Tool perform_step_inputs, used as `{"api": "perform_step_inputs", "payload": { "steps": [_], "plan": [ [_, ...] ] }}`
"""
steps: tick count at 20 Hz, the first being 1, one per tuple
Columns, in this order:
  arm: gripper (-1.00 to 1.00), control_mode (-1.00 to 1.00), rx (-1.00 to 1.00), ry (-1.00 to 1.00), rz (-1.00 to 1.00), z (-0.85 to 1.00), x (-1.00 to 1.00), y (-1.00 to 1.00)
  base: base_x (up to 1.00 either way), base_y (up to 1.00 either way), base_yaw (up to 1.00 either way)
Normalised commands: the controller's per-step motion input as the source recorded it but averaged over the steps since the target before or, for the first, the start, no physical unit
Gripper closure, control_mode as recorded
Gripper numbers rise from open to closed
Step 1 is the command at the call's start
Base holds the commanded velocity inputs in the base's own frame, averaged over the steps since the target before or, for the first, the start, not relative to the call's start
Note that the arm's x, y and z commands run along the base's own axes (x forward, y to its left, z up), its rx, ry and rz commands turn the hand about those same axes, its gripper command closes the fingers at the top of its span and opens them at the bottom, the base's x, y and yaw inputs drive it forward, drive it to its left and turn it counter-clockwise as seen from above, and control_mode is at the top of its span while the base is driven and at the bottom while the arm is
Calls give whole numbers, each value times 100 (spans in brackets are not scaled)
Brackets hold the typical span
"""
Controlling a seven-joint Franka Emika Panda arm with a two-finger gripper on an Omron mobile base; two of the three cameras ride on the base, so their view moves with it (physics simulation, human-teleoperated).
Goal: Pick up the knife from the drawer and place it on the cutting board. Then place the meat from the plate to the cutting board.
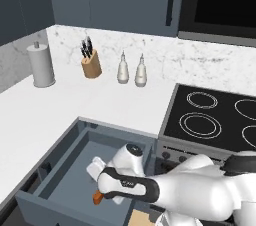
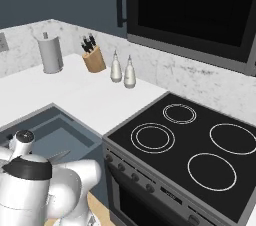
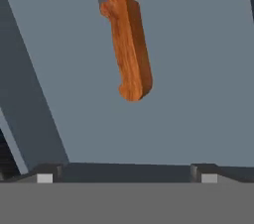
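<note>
The slate-blue drawer (image 1: 70, 167) stands pulled open below the white counter, and my arm reaches down into it. The knife (image 3: 130, 44) lies flat on the drawer floor (image 3: 203, 64), orange handle toward my hand and grey blade running away from it. A bit of the orange handle (image 1: 97, 198) peeks out under my wrist. My gripper (image 3: 126, 177) hovers open just short of the handle's end, its fingertips (image 3: 45, 177) wide apart with nothing between them. The cutting board, the plate and the meat are out of view.
On the counter behind the drawer stand a tan knife block (image 1: 91, 64), a paper towel roll (image 1: 41, 66) and two pale bottles (image 1: 132, 70). A black stovetop (image 2: 185, 142) lies to the right, under a dark microwave (image 2: 195, 10).
</note>
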Motion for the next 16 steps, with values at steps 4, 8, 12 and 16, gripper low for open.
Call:
{"api": "perform_step_inputs", "payload": {
  "steps": [4, 8, 12, 16],
  "plan": [
    [-100, -100, 0, 0, 0, 100, 99, -10, 0, 0, 0],
    [-100, -100, -7, 5, 0, 100, 84, 5, 0, 0, 0],
    [-100, -100, -28, 17, 0, 58, 60, 7, 0, 0, 0],
    [-100, -100, -42, 22, 10, -3, 29, 1, 0, 0, 0]
  ]
}}
